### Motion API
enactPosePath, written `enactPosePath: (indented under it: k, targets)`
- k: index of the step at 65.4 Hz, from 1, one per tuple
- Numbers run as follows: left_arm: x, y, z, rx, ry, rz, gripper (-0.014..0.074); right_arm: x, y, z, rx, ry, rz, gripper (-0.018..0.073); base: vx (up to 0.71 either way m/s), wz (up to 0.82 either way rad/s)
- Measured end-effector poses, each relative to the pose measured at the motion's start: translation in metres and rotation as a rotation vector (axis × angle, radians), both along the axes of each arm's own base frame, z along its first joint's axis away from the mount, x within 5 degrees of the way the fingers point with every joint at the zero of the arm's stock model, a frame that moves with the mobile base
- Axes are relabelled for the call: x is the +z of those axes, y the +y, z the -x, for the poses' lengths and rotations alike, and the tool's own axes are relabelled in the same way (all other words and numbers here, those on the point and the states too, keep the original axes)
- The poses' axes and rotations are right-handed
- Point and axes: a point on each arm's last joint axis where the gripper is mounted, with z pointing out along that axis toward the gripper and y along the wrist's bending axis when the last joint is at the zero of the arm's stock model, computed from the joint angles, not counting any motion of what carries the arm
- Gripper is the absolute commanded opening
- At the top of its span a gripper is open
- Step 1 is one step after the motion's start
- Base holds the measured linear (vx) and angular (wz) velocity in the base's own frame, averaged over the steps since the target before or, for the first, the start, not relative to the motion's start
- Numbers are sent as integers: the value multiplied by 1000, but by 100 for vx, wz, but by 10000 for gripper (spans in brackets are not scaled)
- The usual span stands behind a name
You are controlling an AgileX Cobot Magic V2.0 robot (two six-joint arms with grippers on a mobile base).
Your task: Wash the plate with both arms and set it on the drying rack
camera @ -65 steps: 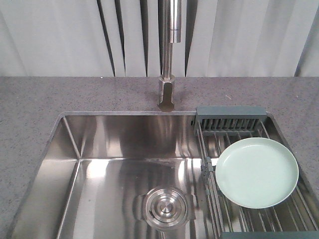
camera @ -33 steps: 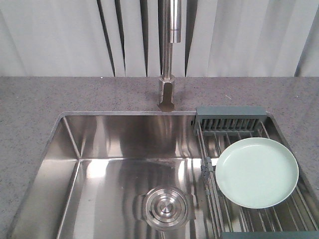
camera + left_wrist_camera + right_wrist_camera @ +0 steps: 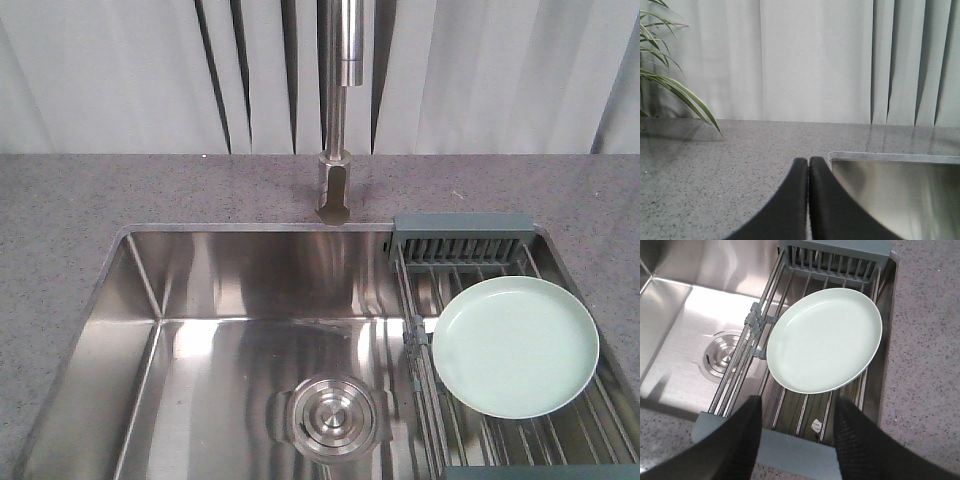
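Plate (image 3: 515, 347) of pale mint green lies flat on the metal rods of the drying rack (image 3: 462, 236), face up, and nothing is inside it. The rack sits across the right part of the steel sink (image 3: 200, 330), and its slotted grey-blue upright section stands at the far end, just behind the plate. In the right wrist view the same plate (image 3: 824, 339) covers the middle of the rods, its rim close to the right side of the rack (image 3: 795, 447) and near the speckled grey desk (image 3: 925, 365). A small white sticker (image 3: 816, 426) is on one rod near the front bar of the frame. The right claw (image 3: 796, 412) hangs above the near end of the rack with its two black fingers spread wide apart, grasping nothing and not touching the plate. The left claw (image 3: 809, 165) is over the desk (image 3: 715, 175) at the left corner of the sink (image 3: 900, 190); its two fingers are pressed together with only a thin line between them, and it seems that nothing is between them. Green leaves of a plant (image 3: 665, 90) reach in from the left edge. Behind the sink a steel faucet (image 3: 338, 110) stands upright on the desk, and the round drain (image 3: 330, 415) lies in the basin floor. Pale curtains (image 3: 120, 70) hang at the back.
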Motion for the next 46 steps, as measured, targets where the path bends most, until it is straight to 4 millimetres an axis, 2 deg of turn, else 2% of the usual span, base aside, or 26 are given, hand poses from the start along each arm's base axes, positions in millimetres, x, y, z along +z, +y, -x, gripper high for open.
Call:
enactPosePath:
  k: [46]
  targets:
    - [-1, 0, 0, 0, 7, -3, -6, 0, 0, 0, 0, 0, 0, 340, 0, 0]
